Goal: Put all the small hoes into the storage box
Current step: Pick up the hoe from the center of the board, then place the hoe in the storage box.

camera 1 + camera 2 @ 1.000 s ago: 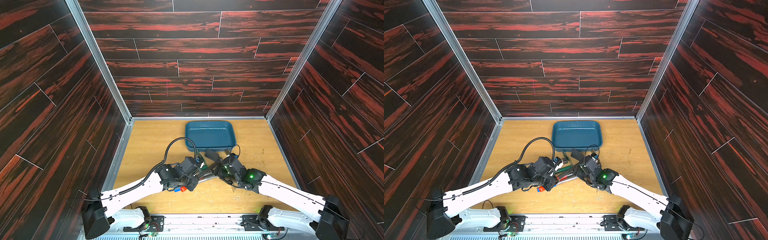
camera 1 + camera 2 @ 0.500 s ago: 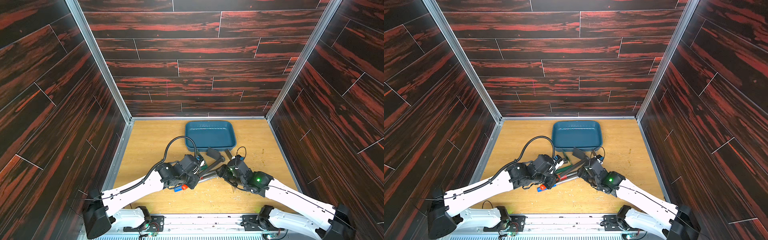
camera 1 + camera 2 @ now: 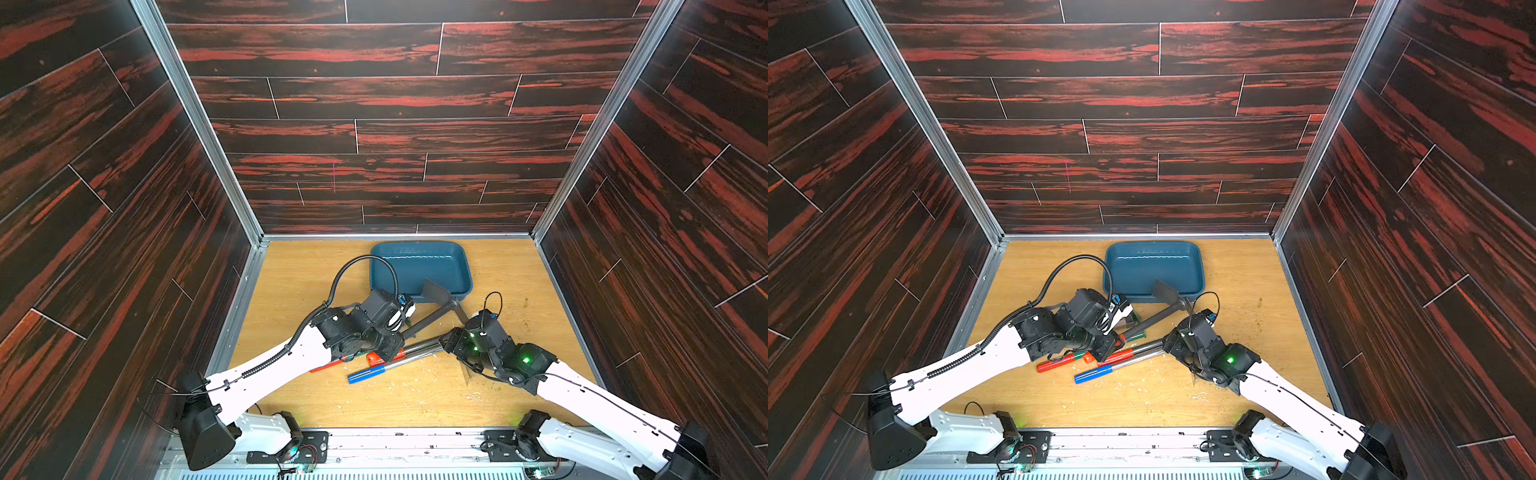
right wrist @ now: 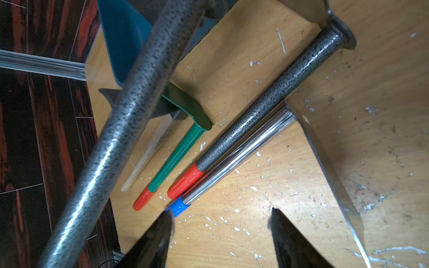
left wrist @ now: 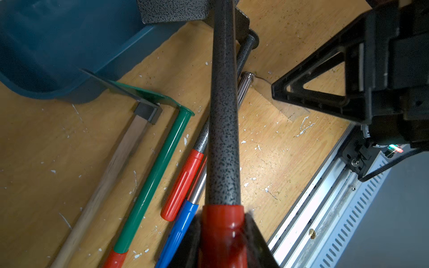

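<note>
- The left gripper (image 5: 222, 234) is clenched on the red grip of a speckled grey hoe (image 5: 222, 116). Holding it at the grip end leaves the whole shaft and the blade free to lead.
- This hoe is raised off the bench (image 3: 316, 266) and slopes toward the far edge. Judged from the grasp, it is the small hoe of the task.
- Its blade (image 3: 436, 291) sits over the near rim of the storage box (image 3: 419, 266). Contact with the rim cannot be determined.
- The storage box stands at the middle of the bench's far edge and is otherwise bare. Because the box is shorter than the hoe, the blade probably has to enter first, with the shaft lying across a rim.
- The right gripper (image 4: 221, 218) is released and grasps nothing. Its fingers are spread above the bench, near the head end of a chrome-shaft hoe (image 4: 239, 154).
- Lying on the bench, side by side:
  - a second speckled hoe (image 4: 267, 99), just beside the chrome-shaft hoe
  - a green-shaft hoe (image 5: 160, 167)
  - a wooden-handled tool (image 5: 117, 162)
- Risk: the raised shaft crosses above these tools, so lowering it early could snag them.
</note>
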Controlling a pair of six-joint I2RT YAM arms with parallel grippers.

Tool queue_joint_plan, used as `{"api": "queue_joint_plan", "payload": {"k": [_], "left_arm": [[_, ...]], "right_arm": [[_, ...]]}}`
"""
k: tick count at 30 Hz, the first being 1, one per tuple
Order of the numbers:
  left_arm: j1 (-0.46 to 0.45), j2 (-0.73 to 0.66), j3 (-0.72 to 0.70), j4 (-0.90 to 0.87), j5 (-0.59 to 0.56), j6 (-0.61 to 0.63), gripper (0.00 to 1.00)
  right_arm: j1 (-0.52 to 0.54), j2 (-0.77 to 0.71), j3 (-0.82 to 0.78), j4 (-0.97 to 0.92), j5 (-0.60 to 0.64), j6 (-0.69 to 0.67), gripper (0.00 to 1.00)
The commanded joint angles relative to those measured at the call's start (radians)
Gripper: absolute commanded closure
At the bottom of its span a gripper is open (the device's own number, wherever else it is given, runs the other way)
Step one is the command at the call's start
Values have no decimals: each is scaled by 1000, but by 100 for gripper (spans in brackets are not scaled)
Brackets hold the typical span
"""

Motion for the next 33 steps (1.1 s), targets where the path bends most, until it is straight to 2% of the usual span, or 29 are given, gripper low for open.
{"api": "queue_joint_plan", "payload": {"k": [1,18,28,33], "left_arm": [[10,3,73,17,21,53,100],[102,106,249,-68,64,186,100],[221,219,355,-94,171,275,100],[255,294,427,-107,180,318,100]], "right_arm": [[-29,-30,-4,-23,-30,-31,30],[-137,-90,-1,-54,-88,-90,29],[-206,-86,-12,-38,-137,-130,30],[-262,-88,-24,-26,-181,-155,29]]}}
